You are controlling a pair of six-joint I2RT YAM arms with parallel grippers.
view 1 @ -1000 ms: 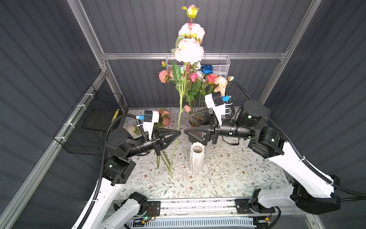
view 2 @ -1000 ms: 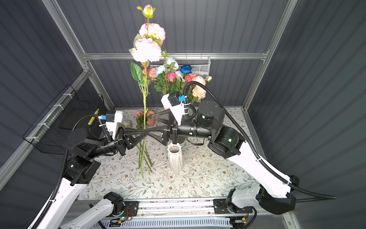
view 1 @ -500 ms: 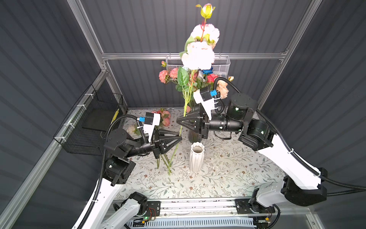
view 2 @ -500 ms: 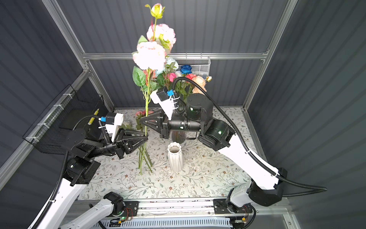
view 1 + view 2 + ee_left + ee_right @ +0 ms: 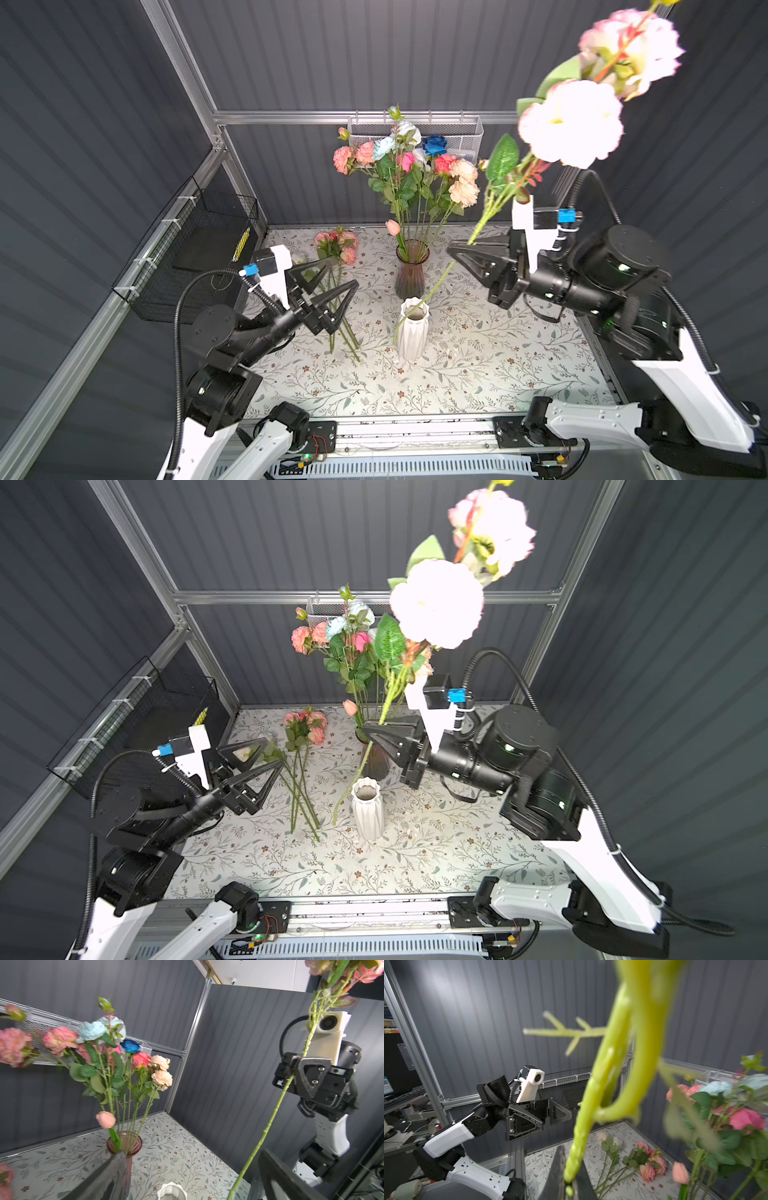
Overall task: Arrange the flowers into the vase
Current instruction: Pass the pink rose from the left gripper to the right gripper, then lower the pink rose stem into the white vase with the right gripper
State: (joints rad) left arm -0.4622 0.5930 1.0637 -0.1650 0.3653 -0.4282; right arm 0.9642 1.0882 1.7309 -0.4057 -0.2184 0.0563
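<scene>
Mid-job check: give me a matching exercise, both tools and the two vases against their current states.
Things:
1. left tool
2. right tool
3. white ribbed vase
4. tinted glass vase

States:
A. holds the bouquet
B. open, gripping nothing
C. standing empty
D. shut on the peony stem

Pairs: 1-B; 2-D; 3-C; 4-A

Black wire basket [image 5: 195, 257] at the side, white mesh basket [image 5: 465, 133] behind, floral tablecloth [image 5: 478, 365] below.
</scene>
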